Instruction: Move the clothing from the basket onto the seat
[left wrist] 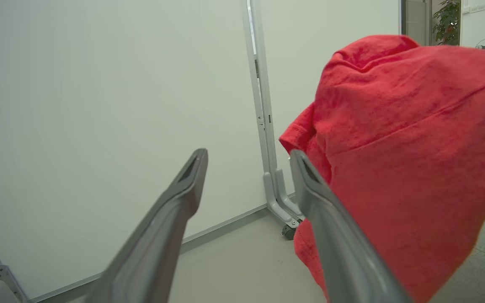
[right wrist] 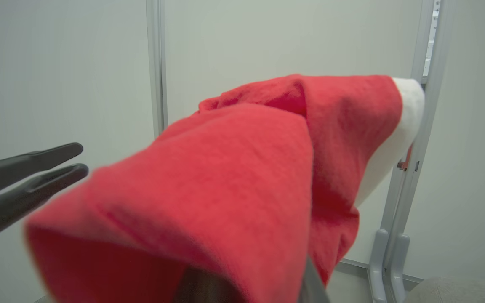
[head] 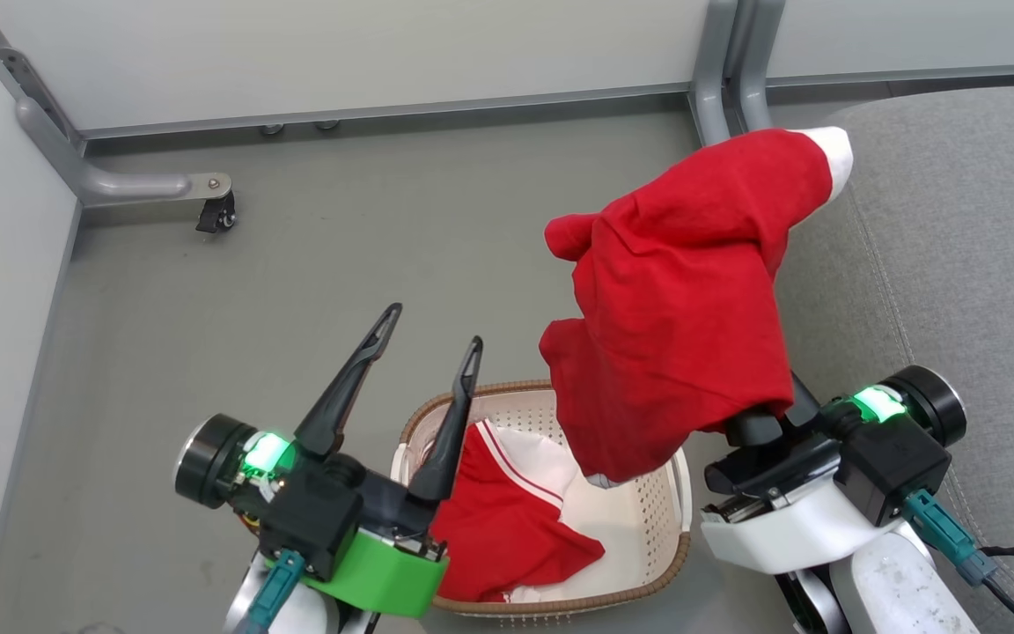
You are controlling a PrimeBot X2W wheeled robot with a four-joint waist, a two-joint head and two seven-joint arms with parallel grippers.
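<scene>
While the left claw (head: 433, 326) hangs spread wide and empty by the left rim of the basket (head: 657, 515), the right claw (head: 771, 423) is pinched narrow on a red garment (head: 683, 291), which drapes over its fingers above the basket. A second red garment (head: 507, 528) lies inside. The grey seat (head: 956, 264) is just to the right.

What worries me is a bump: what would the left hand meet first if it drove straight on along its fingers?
Probably the white partition wall, near its grey post; ahead of the left hand the way looks free until there. The red garment hangs close beside that line; depth is unclear.
</scene>
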